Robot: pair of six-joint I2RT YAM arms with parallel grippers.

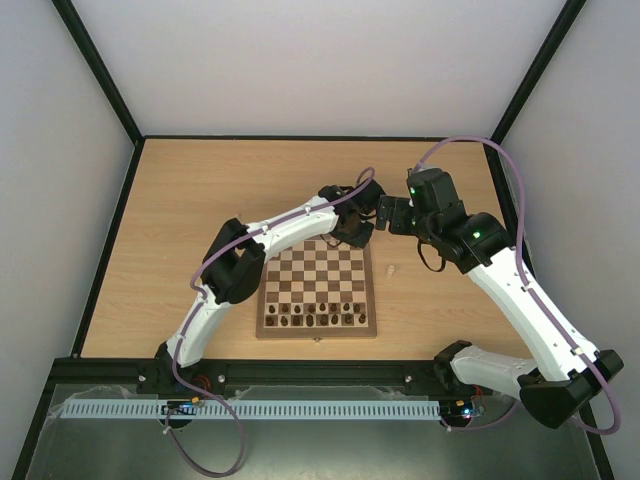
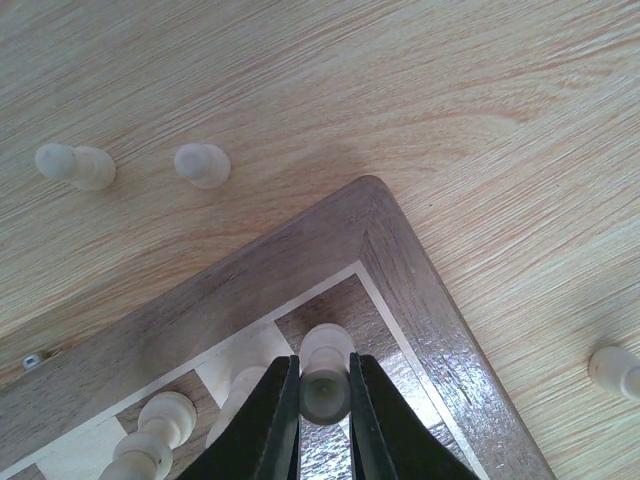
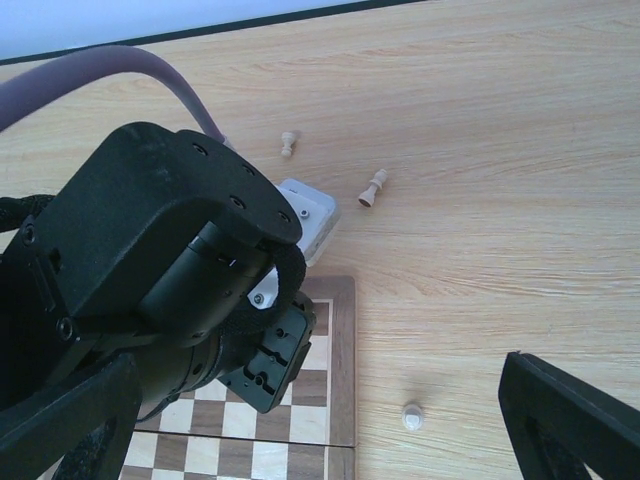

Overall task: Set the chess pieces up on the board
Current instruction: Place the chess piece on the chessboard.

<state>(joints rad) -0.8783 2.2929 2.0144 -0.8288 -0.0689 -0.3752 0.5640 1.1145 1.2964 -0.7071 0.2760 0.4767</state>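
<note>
Arm bases: left arm base [image 1: 162, 376] and right arm base [image 1: 453, 360] are bolted at the near edge of the tabletop [image 1: 180, 220].
Dark chessmen [image 1: 320, 318]: crowded into the rows along the near edge of the board [image 1: 310, 270].
Board: lies toward the tabletop's near edge, about midway between its left and right edges.
Left gripper [image 2: 325, 425]: at the board's far right corner, jaws pinched tight on a cream piece [image 2: 326, 372], which is upright over the dark corner square. Whether it touches the square cannot be told.
Chess pieces on the board: a few cream chessmen [image 2: 160, 415] stand on far-row squares just beside the held one.
Right gripper [image 1: 388, 214]: hangs just beyond the board's far right corner, close to the left gripper, jaws spread wide with nothing between them.
Loose chess pieces: one [image 3: 411, 416] sits on the tabletop just off the board's right edge. Two more [image 3: 374, 187] [image 3: 289, 143] rest beyond its far edge, clear of the frame, the nearer one on its side.
</note>
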